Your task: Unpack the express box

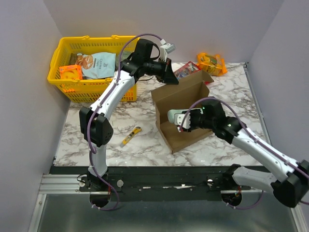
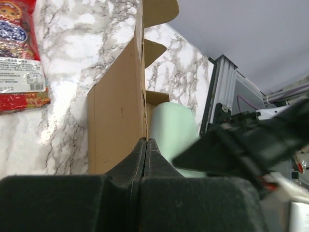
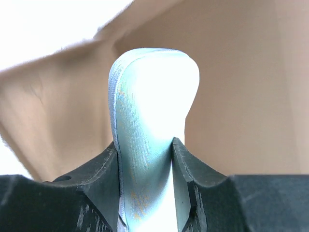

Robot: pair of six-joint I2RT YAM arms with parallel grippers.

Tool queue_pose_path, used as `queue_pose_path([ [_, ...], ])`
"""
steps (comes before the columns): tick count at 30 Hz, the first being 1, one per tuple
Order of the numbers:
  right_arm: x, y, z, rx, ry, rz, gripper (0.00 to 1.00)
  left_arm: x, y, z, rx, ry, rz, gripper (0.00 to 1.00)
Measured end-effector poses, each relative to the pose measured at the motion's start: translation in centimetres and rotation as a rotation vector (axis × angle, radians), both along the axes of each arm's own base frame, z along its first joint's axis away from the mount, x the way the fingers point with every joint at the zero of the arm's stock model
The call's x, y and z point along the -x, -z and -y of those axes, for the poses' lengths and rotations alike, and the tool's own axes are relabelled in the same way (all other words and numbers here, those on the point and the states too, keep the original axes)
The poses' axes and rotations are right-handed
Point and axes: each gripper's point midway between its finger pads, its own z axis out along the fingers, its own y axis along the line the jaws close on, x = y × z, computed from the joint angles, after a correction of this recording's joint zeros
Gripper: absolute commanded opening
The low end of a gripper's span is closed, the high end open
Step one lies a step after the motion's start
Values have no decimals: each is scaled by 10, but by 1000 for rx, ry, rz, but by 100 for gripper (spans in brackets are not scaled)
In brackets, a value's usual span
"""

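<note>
The express box lies open mid-table, its brown lid standing upright. My left gripper is shut on the lid's top edge; in the left wrist view the cardboard lid runs out from between the closed fingertips of the left gripper. My right gripper is inside the box, shut on a pale mint-green soft pouch. The right wrist view shows the pouch squeezed in the right gripper, with cardboard behind. The pouch also shows in the left wrist view.
A yellow plastic basket with snack packs stands at the back left. A yellow box cutter lies left of the box. A red snack packet, also in the left wrist view, and an orange item lie behind the box.
</note>
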Motion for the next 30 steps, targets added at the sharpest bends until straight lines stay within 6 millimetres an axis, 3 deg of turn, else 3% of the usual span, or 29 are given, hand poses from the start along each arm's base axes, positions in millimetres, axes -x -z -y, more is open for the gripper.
queue_pose_path([
  [3,23,-45,0,-115,-29,10,40,-7,1,-3,-16,-35,17,0],
  [5,39,-51,2,-151,-48,-20,40,-11,-3,-3,-20,-47,34,0],
  [8,53,-37,0,-149,-79,-102,41,-26,-19,4,8,-51,94,0],
  [12,59,1,-9,-90,-119,-244,41,-44,-27,17,50,-46,156,0],
  [15,58,19,-16,-49,-142,-328,41,-52,-16,25,53,-45,143,43],
  [16,57,21,-20,-40,-151,-344,41,-55,-10,28,51,-42,142,55],
  [18,53,21,-28,-30,-176,-354,41,-58,1,32,43,-40,135,88],
  [19,50,20,-31,-30,-189,-350,41,-61,5,33,33,-42,139,98],
  [25,49,32,-58,-37,-246,-358,43,-76,6,27,-11,-114,207,98],
  [30,41,35,-94,-111,-172,-487,43,-85,-22,3,-58,-233,298,99],
])
